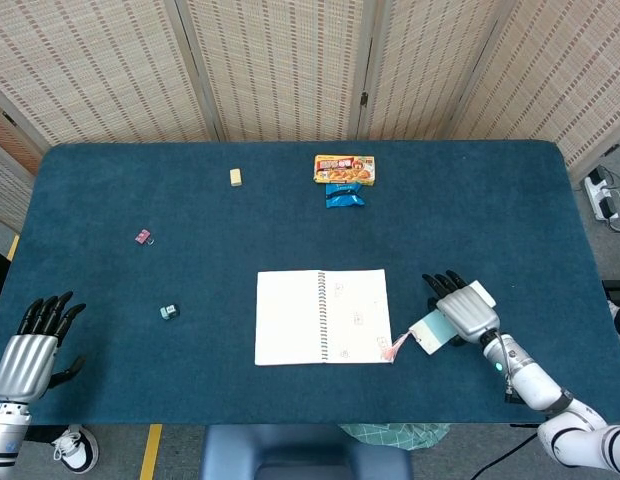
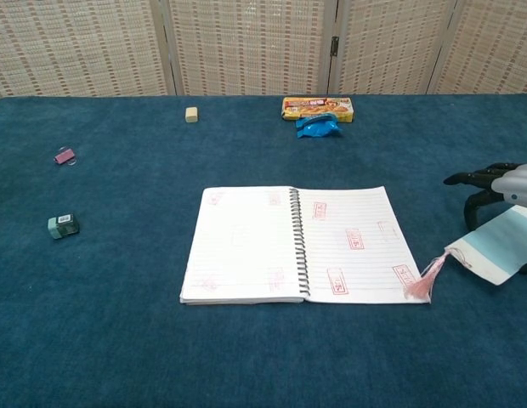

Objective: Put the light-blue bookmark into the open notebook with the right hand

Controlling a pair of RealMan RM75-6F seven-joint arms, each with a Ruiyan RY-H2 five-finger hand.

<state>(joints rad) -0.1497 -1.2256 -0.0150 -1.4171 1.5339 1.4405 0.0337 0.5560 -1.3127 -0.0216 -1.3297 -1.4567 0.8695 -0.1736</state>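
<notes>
The right hand (image 1: 462,313) reaches for the light-blue bookmark (image 2: 500,247) just beside the open notebook (image 1: 323,316), its pink tassel (image 2: 425,279) touching the notebook's right page corner. A yellow snack box, a blue packet and a small eraser lie near the far edge. The left hand (image 1: 32,350) rests at the near-left edge, fingers apart, holding nothing.
</notes>
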